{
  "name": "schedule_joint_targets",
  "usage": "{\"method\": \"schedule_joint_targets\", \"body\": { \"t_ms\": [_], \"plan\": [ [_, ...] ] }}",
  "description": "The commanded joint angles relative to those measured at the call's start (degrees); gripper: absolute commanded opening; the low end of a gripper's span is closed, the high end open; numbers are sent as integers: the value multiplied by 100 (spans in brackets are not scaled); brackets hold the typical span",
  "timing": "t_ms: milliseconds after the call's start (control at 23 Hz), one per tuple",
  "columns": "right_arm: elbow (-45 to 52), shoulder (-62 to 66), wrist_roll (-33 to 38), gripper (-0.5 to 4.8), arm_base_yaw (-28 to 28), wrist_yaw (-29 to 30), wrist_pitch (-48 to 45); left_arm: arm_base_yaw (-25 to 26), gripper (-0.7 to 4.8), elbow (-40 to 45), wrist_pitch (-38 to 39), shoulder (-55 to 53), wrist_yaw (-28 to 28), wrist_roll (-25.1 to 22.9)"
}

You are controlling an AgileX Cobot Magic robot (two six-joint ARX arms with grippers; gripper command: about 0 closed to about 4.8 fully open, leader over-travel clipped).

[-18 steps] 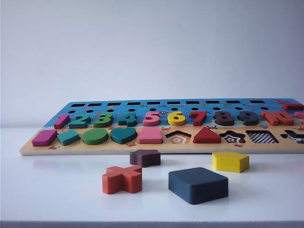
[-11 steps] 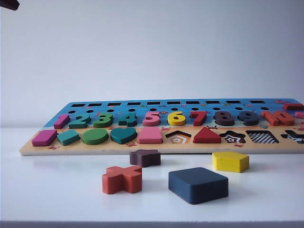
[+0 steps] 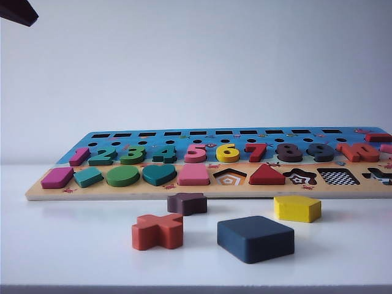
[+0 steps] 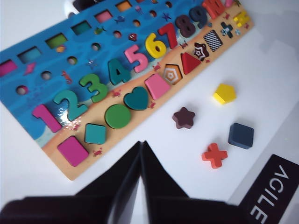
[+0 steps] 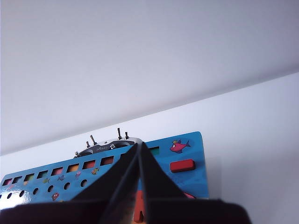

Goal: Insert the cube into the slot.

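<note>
Left wrist view shows my left gripper (image 4: 141, 151) closed and empty, high above the table; the cube (image 4: 241, 135) lies untouched, well short of the slot (image 4: 213, 40). Right gripper (image 5: 139, 156) is closed too, empty. Next I must descend and open over the cube.

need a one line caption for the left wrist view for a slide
Shut left gripper above the table, off to the side of the puzzle board, with the blue cube loose, apart from its checkerboard slot.
</note>
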State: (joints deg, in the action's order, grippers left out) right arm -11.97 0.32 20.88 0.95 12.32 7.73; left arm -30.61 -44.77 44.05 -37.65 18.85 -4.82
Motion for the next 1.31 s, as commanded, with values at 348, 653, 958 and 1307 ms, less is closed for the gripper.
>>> {"method": "schedule_joint_targets", "body": {
  "t_ms": [348, 653, 958, 1307],
  "plan": [
    [-1016, 162, -671, 10, -11, 17, 1397, -94, 10, -59, 304, -372, 667, 20],
    [-2509, 1572, -1475, 19, -39, 485, 2564, -92, 10, -59, 345, -413, 669, 31],
    [-4275, 3591, -1840, 75, -726, 1261, 4518, -83, 10, -59, 343, -413, 664, 33],
    [-4806, 5101, -1561, 260, -2214, 1311, 5119, -83, 10, -59, 339, -413, 664, 31]
  ]
}}
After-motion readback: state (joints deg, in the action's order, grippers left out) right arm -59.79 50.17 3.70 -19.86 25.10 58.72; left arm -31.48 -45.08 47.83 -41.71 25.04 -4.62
